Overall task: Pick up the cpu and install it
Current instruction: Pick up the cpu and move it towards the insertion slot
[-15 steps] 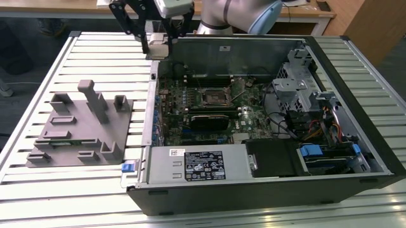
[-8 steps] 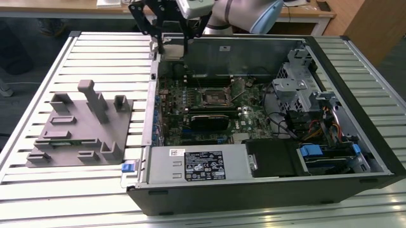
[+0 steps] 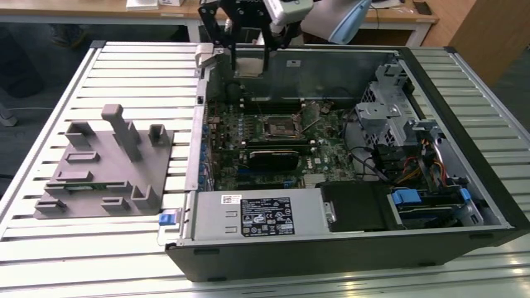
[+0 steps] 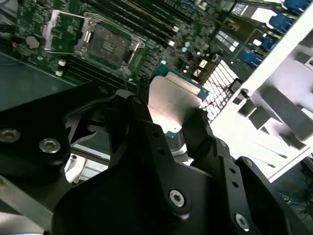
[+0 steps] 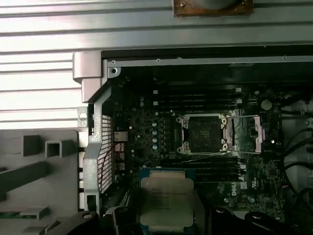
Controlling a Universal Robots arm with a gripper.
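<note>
The cpu (image 3: 249,62), a small square chip with a pale metal top on a green board, hangs in my gripper (image 3: 248,57) above the far rim of the open computer case (image 3: 463,205). In both wrist views the black fingers (image 4: 145,128) clamp the cpu (image 4: 172,104) by two opposite edges. The dark square socket (image 3: 282,127) lies below on the motherboard, its metal frame swung open. In the first wrist view the cpu (image 5: 166,198) is short of the socket (image 5: 204,134) and off to one side of it.
A grey fixture (image 3: 103,164) with posts and slots lies on the slatted table at the exterior view's left. Inside the case are a black heatsink-like block (image 3: 273,158), a power supply (image 3: 260,214), drive cages (image 3: 398,118) and cables (image 3: 422,164).
</note>
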